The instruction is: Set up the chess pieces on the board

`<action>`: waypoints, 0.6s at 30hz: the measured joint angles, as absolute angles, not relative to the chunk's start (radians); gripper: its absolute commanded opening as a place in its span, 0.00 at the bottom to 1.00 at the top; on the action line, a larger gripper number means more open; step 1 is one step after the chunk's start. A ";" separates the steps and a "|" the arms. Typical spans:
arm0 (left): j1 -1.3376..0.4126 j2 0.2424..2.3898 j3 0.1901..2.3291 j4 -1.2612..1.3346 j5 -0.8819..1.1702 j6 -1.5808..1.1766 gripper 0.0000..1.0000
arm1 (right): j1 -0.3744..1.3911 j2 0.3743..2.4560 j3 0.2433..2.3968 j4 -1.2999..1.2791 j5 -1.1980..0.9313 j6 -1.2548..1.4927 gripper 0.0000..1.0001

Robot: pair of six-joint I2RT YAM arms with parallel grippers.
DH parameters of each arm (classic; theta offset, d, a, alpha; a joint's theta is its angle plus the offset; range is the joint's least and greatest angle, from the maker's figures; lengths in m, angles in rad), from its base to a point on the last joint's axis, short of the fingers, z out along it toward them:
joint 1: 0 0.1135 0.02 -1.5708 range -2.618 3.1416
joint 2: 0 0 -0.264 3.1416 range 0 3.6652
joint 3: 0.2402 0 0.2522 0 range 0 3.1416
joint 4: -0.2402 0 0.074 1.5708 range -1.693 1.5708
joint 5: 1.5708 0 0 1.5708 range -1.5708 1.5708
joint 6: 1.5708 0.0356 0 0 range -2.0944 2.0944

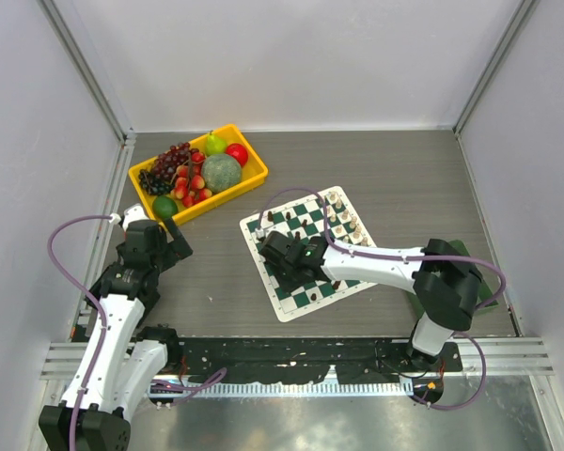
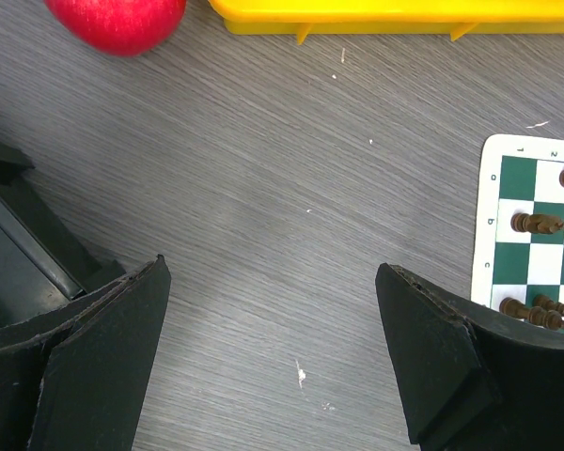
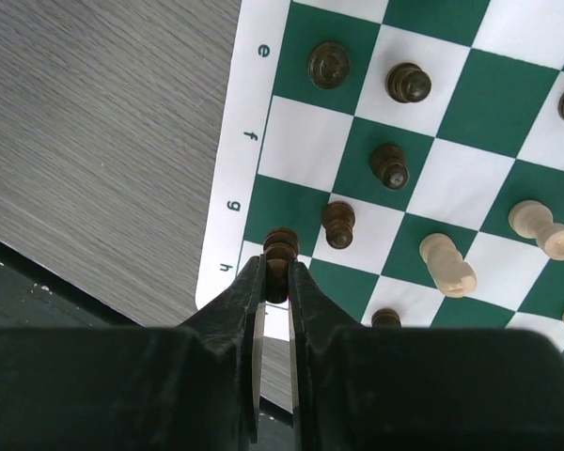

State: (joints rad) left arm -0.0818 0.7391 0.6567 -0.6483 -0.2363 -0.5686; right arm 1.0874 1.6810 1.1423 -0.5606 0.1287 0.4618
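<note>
Right wrist: seven dark pieces (image 3: 390, 165), three cream pieces (image 3: 446, 264)

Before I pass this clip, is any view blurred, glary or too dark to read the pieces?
Top external: even light, no glare, but the chess pieces are tiny and the right gripper hides part of the board. Left wrist: sharp on the table, the open left gripper near-black. Right wrist: crisp, soft shadows, the gripped dark piece readable.

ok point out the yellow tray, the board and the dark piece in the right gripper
yellow tray (image 1: 227, 195), top view, its near wall
board (image 3: 224, 235), right wrist view, white lettered border
dark piece (image 3: 281, 242), right wrist view, its top
</note>
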 measured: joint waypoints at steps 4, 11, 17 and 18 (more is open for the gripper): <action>-0.082 0.739 0.657 -0.648 -0.237 -0.569 0.99 | 1.087 1.696 1.143 -0.545 0.121 0.455 0.10; -0.082 0.739 0.657 -0.648 -0.237 -0.569 0.99 | 1.087 1.727 1.143 -0.533 0.116 0.447 0.10; -0.082 0.739 0.657 -0.648 -0.238 -0.569 0.99 | 1.089 1.737 1.147 -0.530 0.112 0.443 0.11; -0.082 0.739 0.657 -0.648 -0.238 -0.569 0.99 | 1.089 1.739 1.149 -0.530 0.111 0.443 0.11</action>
